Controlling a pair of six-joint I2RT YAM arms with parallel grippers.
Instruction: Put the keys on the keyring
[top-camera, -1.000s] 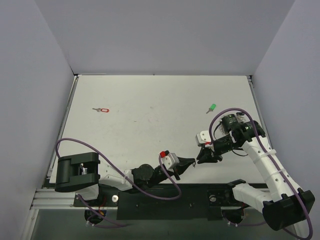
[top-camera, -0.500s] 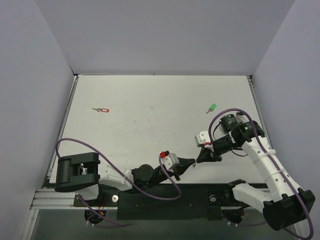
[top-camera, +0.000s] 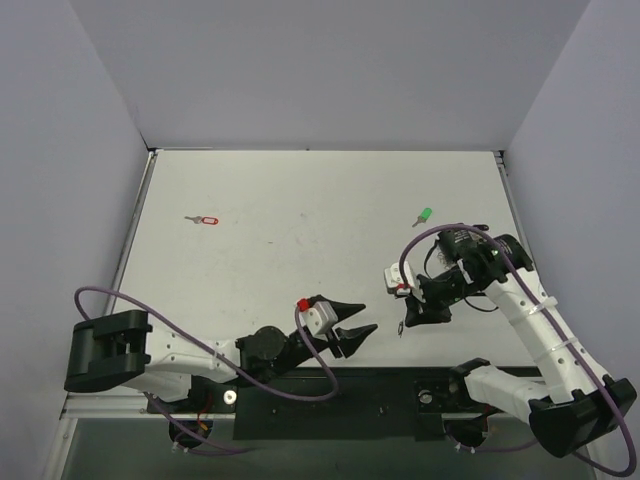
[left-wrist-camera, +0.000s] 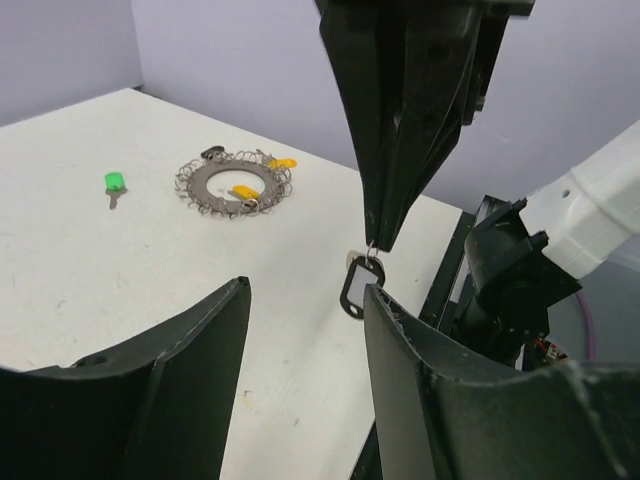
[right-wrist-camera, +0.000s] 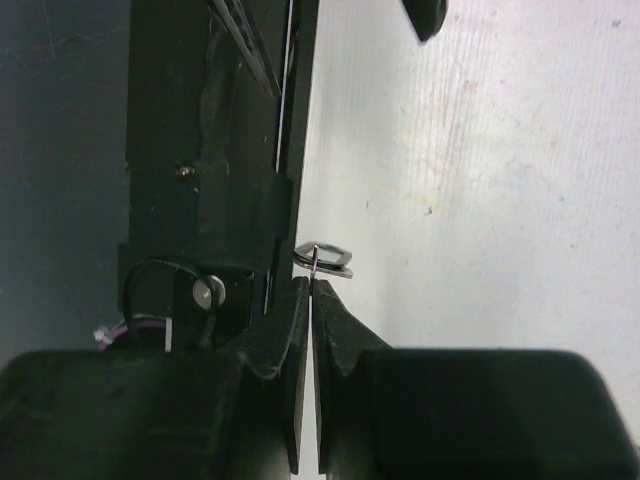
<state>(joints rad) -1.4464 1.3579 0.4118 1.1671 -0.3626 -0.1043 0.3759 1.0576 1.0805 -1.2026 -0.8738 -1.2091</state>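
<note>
Right fingers (left-wrist-camera: 400, 150) are clamped together on the thin wire loop of the dark-tagged key (left-wrist-camera: 355, 290), which dangles well above the surface (left-wrist-camera: 90, 280) near its front edge. Left fingers (left-wrist-camera: 200, 350) stand apart and empty, short of it. The keyring (left-wrist-camera: 235, 185) lies well apart, near the green key (left-wrist-camera: 115, 183). How much of the loop is pinched is hard to tell, so I'd carry it across slowly. The left fingers are probably best used to take the key from the right fingers.
</note>
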